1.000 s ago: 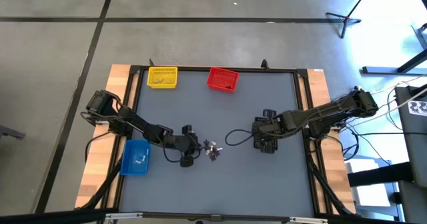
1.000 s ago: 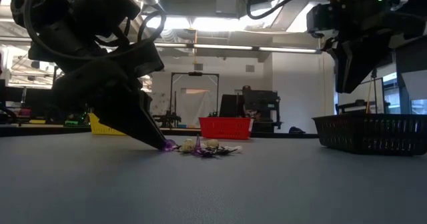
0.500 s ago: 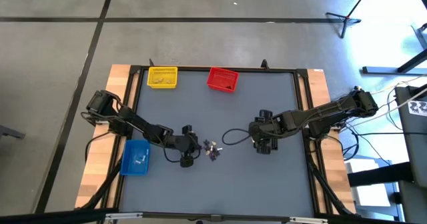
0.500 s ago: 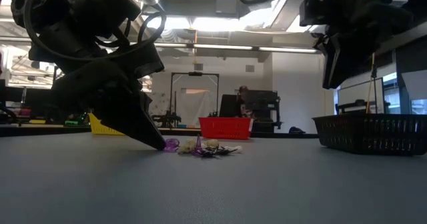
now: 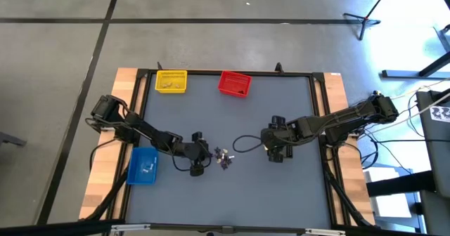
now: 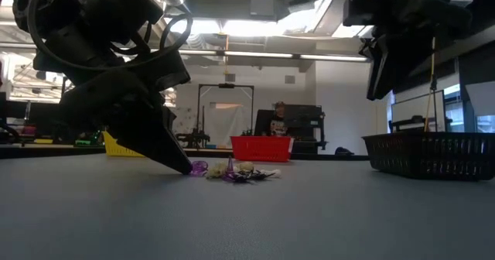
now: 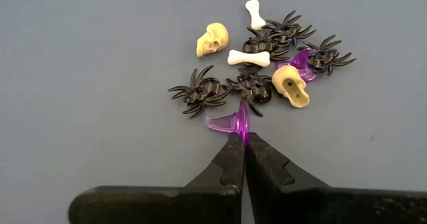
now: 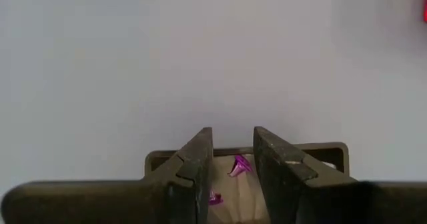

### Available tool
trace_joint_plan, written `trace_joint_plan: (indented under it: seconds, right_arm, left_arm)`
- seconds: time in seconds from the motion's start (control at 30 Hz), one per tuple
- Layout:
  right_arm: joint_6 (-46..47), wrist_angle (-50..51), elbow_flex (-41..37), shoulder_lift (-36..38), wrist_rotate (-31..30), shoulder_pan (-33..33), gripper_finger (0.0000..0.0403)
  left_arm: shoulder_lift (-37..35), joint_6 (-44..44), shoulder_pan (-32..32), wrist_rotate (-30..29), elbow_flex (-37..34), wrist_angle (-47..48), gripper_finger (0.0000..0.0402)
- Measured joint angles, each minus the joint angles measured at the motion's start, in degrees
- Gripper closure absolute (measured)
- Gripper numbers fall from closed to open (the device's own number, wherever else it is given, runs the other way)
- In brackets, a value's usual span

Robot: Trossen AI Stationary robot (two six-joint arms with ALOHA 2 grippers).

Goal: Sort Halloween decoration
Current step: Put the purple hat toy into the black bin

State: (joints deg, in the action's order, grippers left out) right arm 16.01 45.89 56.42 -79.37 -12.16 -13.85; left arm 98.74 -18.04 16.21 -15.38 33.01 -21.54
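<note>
Since a second ago my left gripper [image 7: 241,139] has snapped fully closed, pinching the brim of a translucent purple witch hat [image 7: 230,121] right at the near edge of the trinket pile [image 5: 223,156], mid-table. Meanwhile my right gripper [image 8: 232,159] has drifted a bit toward the pile; it hangs above the table with fingers partly apart and a tiny purple piece [image 8: 239,165] showing between them, though I can't tell if they're actually gripping it. Rest of the pile: glossy black spiders [image 7: 200,92], two pale tan skulls [image 7: 212,39], two white bones [image 7: 248,57]. Smooth grey mat [image 5: 281,194] has plenty of open room all round; yellow bin [image 5: 171,81] and red bin [image 5: 234,83] sit at the far edge, blue bin [image 5: 143,166] by my left arm.
</note>
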Motion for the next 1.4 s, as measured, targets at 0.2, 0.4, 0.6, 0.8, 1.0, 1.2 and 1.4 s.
trace_joint_plan:
  seconds: [0.2, 0.4, 0.6, 0.8, 1.0, 1.2, 1.4]
  right_arm:
    - [0.0, 0.0, 0.0, 0.0, 0.0, 0.0, 0.0295]
    - [-0.1, 0.0, 0.0, 0.0, 0.0, 0.0, 0.0295]
    - [-0.1, 0.0, 0.0, 0.0, 0.0, 0.0, 0.0295]
    - [-0.1, 0.0, 0.0, 0.0, 0.0, 0.0, 0.0295]
    - [-0.1, 0.1, 0.0, 0.0, 0.0, 0.0, 0.0295]
    - [-0.1, 0.1, 0.0, 0.0, 0.0, 0.0, 0.0295]
    - [-0.1, 0.1, 0.0, 0.0, 0.0, 0.0, 0.0295]
  left_arm:
    - [0.0, 0.2, 0.0, 0.1, 0.0, -0.7, 0.0401]
    - [0.0, 0.4, 0.0, 0.1, 0.0, -2.0, 0.0401]
    - [0.0, 0.4, 0.0, 0.0, 0.0, -2.2, 0.0401]
    - [0.0, 0.4, 0.0, 0.0, 0.0, -5.3, 0.0402]
    - [-0.1, 0.5, 0.0, -0.4, 0.0, -12.2, 0.0401]
    - [-0.1, 0.6, 0.0, -0.6, 0.0, -17.0, 0.0401]
    - [-0.1, 0.6, 0.0, -1.8, 0.0, -20.3, 0.0401]
